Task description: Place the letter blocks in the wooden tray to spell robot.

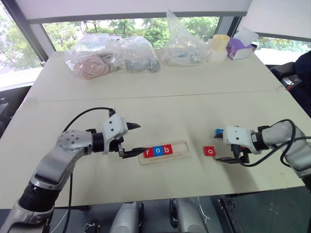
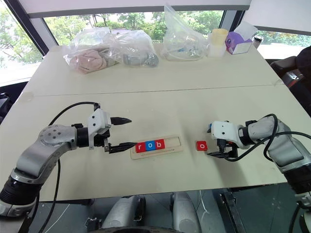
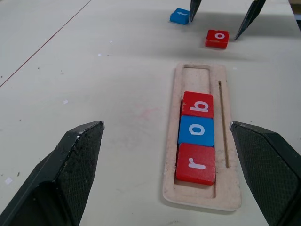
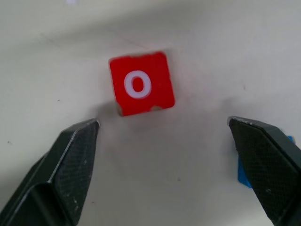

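From the head: wooden tray (image 1: pixel 164 152) mid-table holding r, o, b, left gripper (image 1: pixel 135 140) wide open at its left end, right gripper (image 1: pixel 228 148) wide open beside loose red o block (image 1: pixel 209 151); left wrist: blue block (image 3: pixel 180 16) near red o; right wrist: red o between spread fingers (image 4: pixel 70 165), untouched.

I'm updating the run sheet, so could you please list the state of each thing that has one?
wooden tray: three blocks in, two places free
r, o, b blocks: seated in tray
red o block: loose on table
blue block: loose on table
left gripper: open, empty
right gripper: open, empty
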`<state>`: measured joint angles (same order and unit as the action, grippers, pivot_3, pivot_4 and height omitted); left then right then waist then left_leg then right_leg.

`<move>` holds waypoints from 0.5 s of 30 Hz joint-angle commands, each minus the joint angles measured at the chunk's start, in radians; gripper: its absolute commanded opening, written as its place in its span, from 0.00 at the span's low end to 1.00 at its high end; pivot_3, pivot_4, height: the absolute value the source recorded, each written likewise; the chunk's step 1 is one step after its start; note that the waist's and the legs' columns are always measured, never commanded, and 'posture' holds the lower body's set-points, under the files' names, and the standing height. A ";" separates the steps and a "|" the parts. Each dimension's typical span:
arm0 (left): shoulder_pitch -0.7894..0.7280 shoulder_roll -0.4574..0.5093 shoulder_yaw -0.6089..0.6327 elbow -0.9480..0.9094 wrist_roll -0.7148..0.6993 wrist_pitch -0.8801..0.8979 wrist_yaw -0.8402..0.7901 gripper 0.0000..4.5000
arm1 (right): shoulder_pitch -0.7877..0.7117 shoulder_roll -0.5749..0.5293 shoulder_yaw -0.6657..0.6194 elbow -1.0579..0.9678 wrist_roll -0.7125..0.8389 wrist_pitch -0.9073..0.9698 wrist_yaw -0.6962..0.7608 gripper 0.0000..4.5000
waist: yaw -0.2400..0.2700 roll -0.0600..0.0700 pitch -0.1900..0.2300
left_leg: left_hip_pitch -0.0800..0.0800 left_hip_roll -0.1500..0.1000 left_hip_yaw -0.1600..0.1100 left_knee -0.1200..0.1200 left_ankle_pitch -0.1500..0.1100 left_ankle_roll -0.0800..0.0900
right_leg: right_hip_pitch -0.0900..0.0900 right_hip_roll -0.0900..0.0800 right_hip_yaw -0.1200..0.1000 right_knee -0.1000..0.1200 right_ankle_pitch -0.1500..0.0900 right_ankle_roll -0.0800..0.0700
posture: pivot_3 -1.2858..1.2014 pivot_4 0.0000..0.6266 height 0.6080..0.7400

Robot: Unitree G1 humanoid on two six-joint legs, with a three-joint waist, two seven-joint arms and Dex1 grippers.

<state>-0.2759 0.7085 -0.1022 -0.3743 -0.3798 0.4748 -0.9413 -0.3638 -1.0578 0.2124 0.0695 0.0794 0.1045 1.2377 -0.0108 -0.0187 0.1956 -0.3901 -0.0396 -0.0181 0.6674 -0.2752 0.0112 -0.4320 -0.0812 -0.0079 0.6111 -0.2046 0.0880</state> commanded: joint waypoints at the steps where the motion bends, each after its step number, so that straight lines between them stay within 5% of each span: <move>1: 0.016 0.019 0.033 -0.053 -0.005 0.000 0.008 1.00 | -0.035 0.033 0.013 0.063 -0.014 -0.040 0.044 1.00 | -0.001 0.000 0.000 | 0.000 0.000 0.000 0.000 0.000 0.000 | 0.000 0.000 0.000 0.000 0.000 -0.001 | 0.52 0.24 0.89; 15: 0.029 0.026 0.037 -0.071 -0.012 0.008 0.024 1.00 | -0.010 0.058 -0.005 -0.019 0.020 0.017 0.120 1.00 | 0.002 0.000 0.000 | 0.001 0.000 -0.001 0.000 0.000 0.000 | 0.000 -0.001 0.001 0.001 -0.001 -0.002 | 0.52 0.24 0.89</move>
<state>-0.2440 0.7279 -0.0943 -0.4138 -0.3822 0.4914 -0.9182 -0.3871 -1.0070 0.2175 0.0892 0.0838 0.1005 1.3443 -0.0088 -0.0186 0.1954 -0.3893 -0.0394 -0.0190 0.6673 -0.2753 0.0110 -0.4317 -0.0819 -0.0065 0.6119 -0.2053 0.0857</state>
